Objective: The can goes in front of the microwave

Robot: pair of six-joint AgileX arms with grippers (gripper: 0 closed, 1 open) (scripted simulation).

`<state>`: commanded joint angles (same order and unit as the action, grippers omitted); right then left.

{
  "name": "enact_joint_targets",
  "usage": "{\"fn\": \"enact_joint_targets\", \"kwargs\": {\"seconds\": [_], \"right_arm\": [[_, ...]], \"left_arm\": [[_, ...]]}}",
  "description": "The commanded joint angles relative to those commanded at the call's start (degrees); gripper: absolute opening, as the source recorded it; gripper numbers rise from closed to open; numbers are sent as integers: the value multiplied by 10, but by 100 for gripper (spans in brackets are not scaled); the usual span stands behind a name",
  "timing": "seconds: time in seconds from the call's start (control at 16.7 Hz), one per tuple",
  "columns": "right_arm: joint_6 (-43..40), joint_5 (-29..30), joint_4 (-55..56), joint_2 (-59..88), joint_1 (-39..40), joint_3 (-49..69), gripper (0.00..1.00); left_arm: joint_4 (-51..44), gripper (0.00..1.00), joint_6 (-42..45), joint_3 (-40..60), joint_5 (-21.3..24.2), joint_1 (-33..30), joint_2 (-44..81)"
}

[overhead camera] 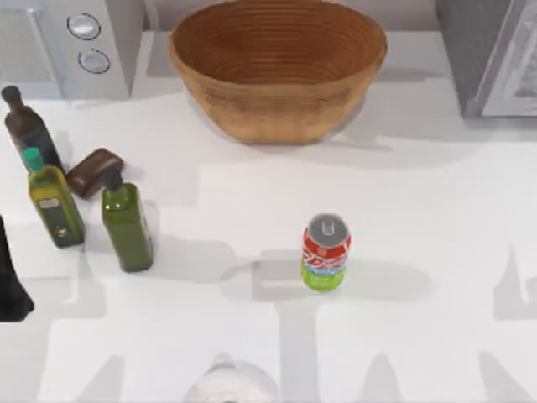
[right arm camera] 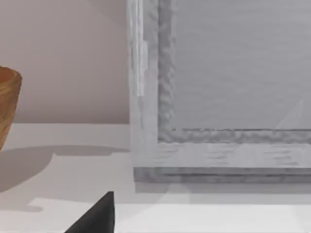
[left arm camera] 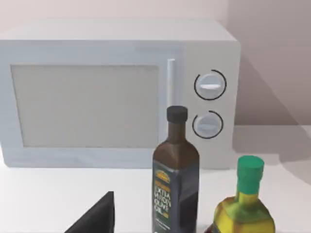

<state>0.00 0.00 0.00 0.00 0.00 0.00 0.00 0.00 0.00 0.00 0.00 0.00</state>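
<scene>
The can (overhead camera: 325,252) stands upright and untouched near the middle of the table (overhead camera: 436,193), just right of centre, well apart from the microwave (overhead camera: 71,42) at the far left corner. So the task looks to be at its very start — nothing is gripped and the approach has yet to be made.

The left arm shows as a dark shape at the top view's left edge, low beside the bottles; its wrist view looks straight at the microwave door and two dials. Whether the left gripper (left arm camera: 95,218) is spread or closed I cannot tell, since only one dark finger edge shows. The same holds for the right gripper (right arm camera: 95,218), whose wrist view faces a grey appliance (overhead camera: 495,50) at the far right corner, with the woven basket (overhead camera: 277,67) at the edge of that view.

The next move calls for one arm to reach the can, close on its body and carry it leftwards. The ground before the microwave is crowded — a dark bottle (overhead camera: 29,126), a yellow bottle with a green cap (overhead camera: 54,201), a green bottle (overhead camera: 126,222) and a brown bar (overhead camera: 94,170) all stand there, so the set-down needs a free gap.

The dark bottle's label seems to read "Extra Virgin Olive Oil", though the upper words are unclear. The can's white-blue lettering is not legible.
</scene>
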Motion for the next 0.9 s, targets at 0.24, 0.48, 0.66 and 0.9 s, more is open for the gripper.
{"fn": "enact_joint_targets", "kwargs": {"seconds": [0.24, 0.48, 0.66, 0.9], "right_arm": [[0, 0, 0, 0, 0, 0, 100], [0, 0, 0, 0, 0, 0, 100], [0, 0, 0, 0, 0, 0, 100], [0, 0, 0, 0, 0, 0, 100]], "left_arm": [[-10, 100, -1, 15, 0, -6, 17], [-70, 100, -5, 107, -1, -41, 116], [-146, 100, -9, 220, -3, -83, 240], [-274, 100, -13, 407, -7, -154, 447]]}}
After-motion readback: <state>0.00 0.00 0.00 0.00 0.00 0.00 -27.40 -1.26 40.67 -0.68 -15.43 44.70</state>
